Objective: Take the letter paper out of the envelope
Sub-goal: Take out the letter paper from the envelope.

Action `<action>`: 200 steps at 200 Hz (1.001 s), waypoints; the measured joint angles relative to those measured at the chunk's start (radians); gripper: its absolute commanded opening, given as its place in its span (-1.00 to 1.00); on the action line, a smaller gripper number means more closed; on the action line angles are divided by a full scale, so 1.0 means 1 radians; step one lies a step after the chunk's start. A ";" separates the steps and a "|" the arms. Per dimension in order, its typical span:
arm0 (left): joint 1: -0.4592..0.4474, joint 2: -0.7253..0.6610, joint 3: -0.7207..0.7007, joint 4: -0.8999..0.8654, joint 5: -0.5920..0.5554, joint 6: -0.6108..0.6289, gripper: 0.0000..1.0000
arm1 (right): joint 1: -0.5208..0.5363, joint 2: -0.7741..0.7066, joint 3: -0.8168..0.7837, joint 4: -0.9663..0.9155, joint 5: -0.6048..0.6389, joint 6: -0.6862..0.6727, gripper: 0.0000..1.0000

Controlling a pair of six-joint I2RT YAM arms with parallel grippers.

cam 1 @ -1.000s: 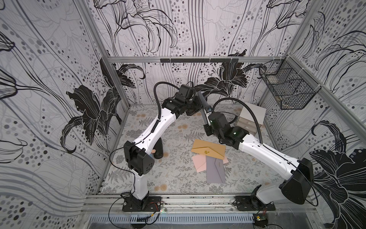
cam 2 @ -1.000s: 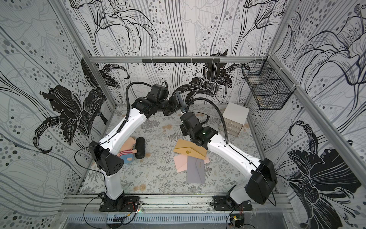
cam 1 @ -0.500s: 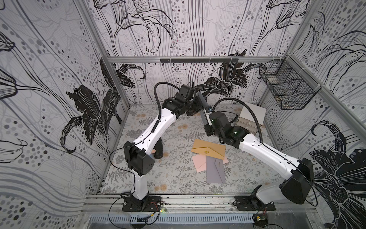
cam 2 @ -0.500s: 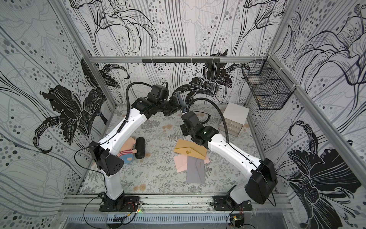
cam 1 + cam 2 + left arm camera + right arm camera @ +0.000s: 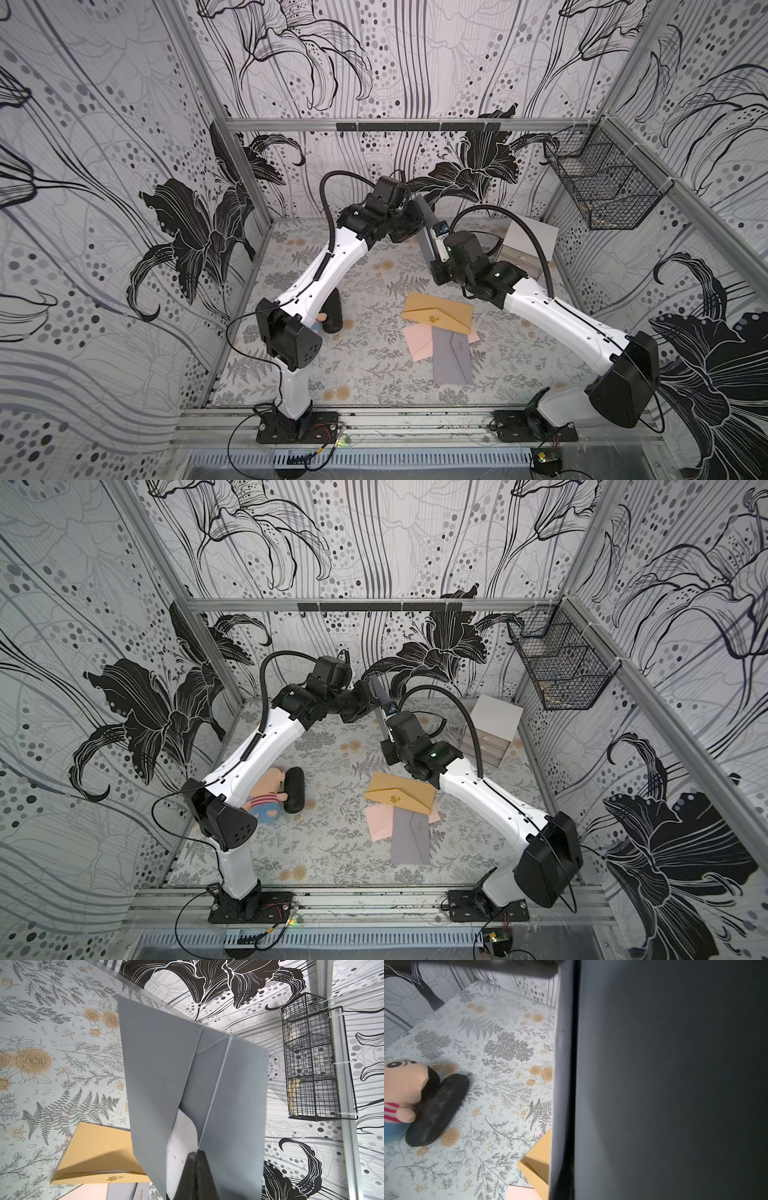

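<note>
Letter paper (image 5: 182, 1142) shows as a white curl inside the mouth of the grey envelope (image 5: 166, 1068). We hold that envelope up off the table (image 5: 365, 374) between our 2 arms, toward the back. It is clear of the yellow envelope (image 5: 438, 318) and the pink envelope (image 5: 417, 340) lying flat below.

Our left gripper (image 5: 195, 1160) has its fingers pressed together on the envelope right at the mouth, just beside the paper. Whether the sheet is pinched in with the wall, we cannot tell. Our right gripper (image 5: 434, 253) meets the envelope's lower end in both top views, and the dark grey face nearly fills its wrist view. We judge its fingers clamped on the envelope too, though the tips are hidden.

We judge the step in hand to be getting at the sheet. To do it well, 1 gripper should steady the envelope by its wall alone. The other should let go and take only the white curl, deep enough not to tear it, then draw it out along the envelope's length. Pulling crosswise would likely buckle the paper against the flap crease.
</note>
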 measured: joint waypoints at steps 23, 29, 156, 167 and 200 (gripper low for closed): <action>0.000 -0.009 -0.001 -0.010 -0.003 0.000 -1.00 | -0.003 0.000 0.000 0.000 -0.004 0.001 -1.00; 0.000 -0.012 -0.005 -0.010 -0.006 0.000 -1.00 | -0.003 0.000 0.000 0.000 -0.004 0.001 -1.00; 0.000 -0.012 -0.007 -0.040 -0.016 0.009 -0.01 | -0.003 0.000 0.000 0.000 0.000 -0.039 -1.00; -0.001 -0.002 0.007 -0.044 -0.016 0.010 -0.04 | -0.002 0.000 0.000 0.000 0.000 -0.045 -1.00; -0.001 0.053 0.077 -0.059 -0.017 0.025 -0.25 | 0.002 -0.002 -0.006 0.004 0.004 -0.045 -1.00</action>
